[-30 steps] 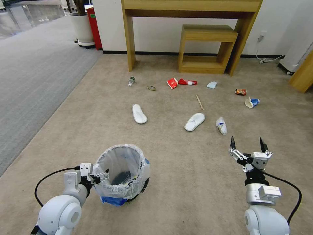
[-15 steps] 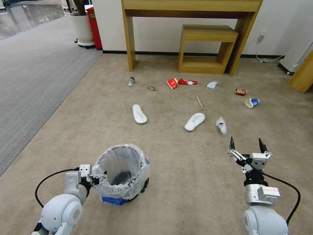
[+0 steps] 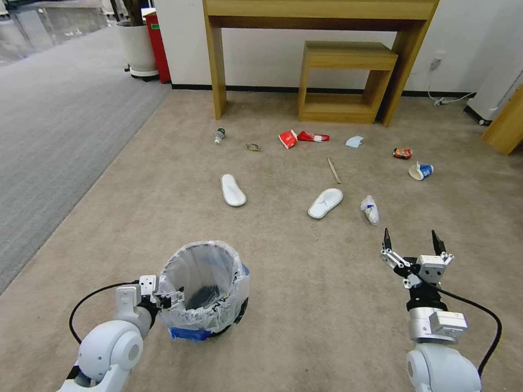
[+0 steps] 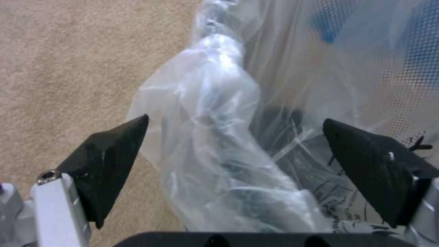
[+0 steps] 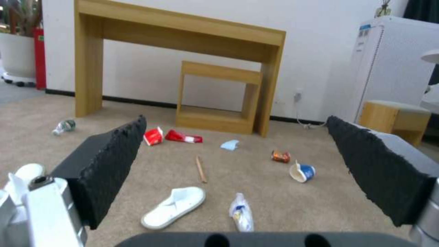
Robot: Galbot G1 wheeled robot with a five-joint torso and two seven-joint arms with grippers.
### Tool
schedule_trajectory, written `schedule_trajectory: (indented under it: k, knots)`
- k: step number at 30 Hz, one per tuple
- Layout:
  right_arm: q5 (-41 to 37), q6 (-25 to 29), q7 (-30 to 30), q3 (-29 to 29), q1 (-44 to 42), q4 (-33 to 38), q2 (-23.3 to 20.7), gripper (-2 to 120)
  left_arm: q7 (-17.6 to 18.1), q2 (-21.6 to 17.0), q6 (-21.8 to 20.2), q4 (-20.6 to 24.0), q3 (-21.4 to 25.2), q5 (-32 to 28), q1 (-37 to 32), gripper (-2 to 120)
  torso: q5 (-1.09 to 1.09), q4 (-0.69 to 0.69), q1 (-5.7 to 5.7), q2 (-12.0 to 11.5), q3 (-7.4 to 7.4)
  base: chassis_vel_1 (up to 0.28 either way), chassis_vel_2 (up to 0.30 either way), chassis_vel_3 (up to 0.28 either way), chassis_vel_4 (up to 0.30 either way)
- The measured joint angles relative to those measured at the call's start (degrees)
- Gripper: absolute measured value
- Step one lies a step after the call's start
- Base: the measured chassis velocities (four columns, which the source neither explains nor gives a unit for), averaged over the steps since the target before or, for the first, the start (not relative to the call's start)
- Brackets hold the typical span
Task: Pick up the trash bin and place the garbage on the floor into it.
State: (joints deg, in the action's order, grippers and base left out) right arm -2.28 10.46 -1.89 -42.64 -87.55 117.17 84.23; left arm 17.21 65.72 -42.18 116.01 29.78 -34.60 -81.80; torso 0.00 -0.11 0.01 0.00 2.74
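Head view: slippers [image 3: 233,190] before wooden table [image 3: 321,11].

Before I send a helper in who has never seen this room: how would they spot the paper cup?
Start at the tall wooden table against the white wall, then look down its right leg and out onto the beige carpet. Farthest right in the litter lies the paper cup, tipped on its side. It is blue and white; the crushed orange can beside it is smaller.

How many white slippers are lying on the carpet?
2. One slipper lies on the beige carpet beyond the trash bin; the other slipper lies farther right, near the wooden stick. None seems hidden.
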Motion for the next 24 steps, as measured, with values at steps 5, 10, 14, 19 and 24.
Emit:
schedule_trajectory:
  k: [5,10,14,19,24]
  knots:
    - [0.0,0.0,0.1,-0.1,-0.1,0.0,-0.1,100,0.7,0.0,0.0,-1.0,-0.2,0.1,0.8,100,0.0,0.0,0.0,0.0,0.0,0.0,0.0,0.0,0.0]
    - [0.0,0.0,0.1,-0.1,0.2,-0.2,-0.2,100,1.8,-0.3,0.0,-1.1,0.1,-0.9,1.1,99,0.0,0.0,0.0,0.0,0.0,0.0,0.0,0.0,0.0]
    - [0.0,0.0,0.2,0.2,0.4,-0.5,-0.2,100,2.8,-0.3,0.0,-1.1,0.1,-1.9,1.1,87,0.0,0.0,0.0,0.0,0.0,0.0,0.0,0.0,0.0]
    - [0.0,0.0,0.2,0.4,0.7,-0.8,-0.3,100,4.6,-0.1,0.1,-1.4,0.1,-3.4,1.2,68,0.0,0.0,0.0,0.0,0.0,0.0,0.0,0.0,0.0]
    - [-0.1,0.0,0.2,0.3,0.7,-1.0,-0.6,100,6.3,0.0,0.1,-1.7,0.0,-4.9,1.5,47,0.0,0.0,0.0,0.0,0.0,0.0,0.0,0.0,0.0]
